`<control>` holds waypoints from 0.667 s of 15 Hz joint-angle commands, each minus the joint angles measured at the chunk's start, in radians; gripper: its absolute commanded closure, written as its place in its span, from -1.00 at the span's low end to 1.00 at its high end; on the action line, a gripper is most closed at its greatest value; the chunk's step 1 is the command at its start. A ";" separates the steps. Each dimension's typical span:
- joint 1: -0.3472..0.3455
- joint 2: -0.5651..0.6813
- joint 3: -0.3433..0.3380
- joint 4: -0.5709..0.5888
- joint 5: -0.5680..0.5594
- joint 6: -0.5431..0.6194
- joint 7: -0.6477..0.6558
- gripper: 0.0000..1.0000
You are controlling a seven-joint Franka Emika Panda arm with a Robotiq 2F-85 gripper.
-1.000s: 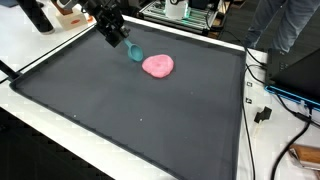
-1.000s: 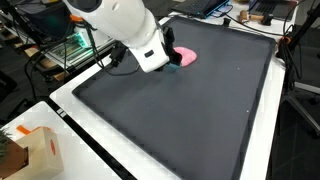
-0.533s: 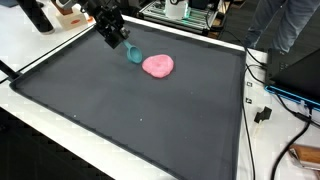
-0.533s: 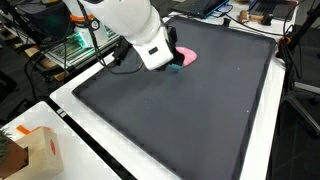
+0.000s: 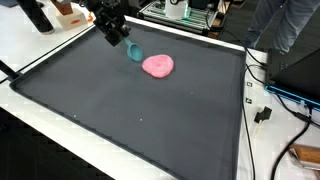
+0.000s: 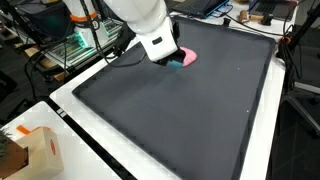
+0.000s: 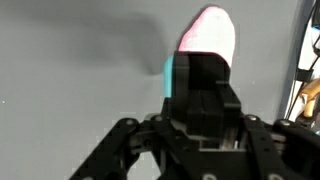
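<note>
My gripper [image 5: 119, 38] is at the far left part of a black mat [image 5: 130, 110]. Its fingers hold a small teal object [image 5: 135, 52], which hangs tilted from them just above the mat. A pink rounded object [image 5: 158, 66] lies on the mat close beside the teal one. In an exterior view the gripper [image 6: 170, 55] hides most of the teal object [image 6: 178, 63] and part of the pink object [image 6: 188, 56]. In the wrist view the half-open fingers [image 7: 203, 70] show a teal strip [image 7: 173, 76] at their side, with the pink object [image 7: 208, 35] beyond.
The mat has a raised dark border [image 5: 60, 110]. Equipment racks [image 5: 180, 12] stand behind it and cables [image 5: 270, 95] lie along one side. A person [image 5: 285, 25] stands at the far corner. A cardboard box [image 6: 30, 150] sits near the mat's corner.
The arm has lifted a little and shifted toward the pink object, with the teal object still in the fingers. The pink object has not moved.
</note>
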 commanded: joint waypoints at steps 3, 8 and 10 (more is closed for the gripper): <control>0.051 -0.090 0.018 -0.039 -0.136 0.057 0.187 0.50; 0.124 -0.131 0.046 -0.029 -0.339 0.072 0.419 0.50; 0.161 -0.139 0.056 -0.023 -0.444 0.066 0.530 0.50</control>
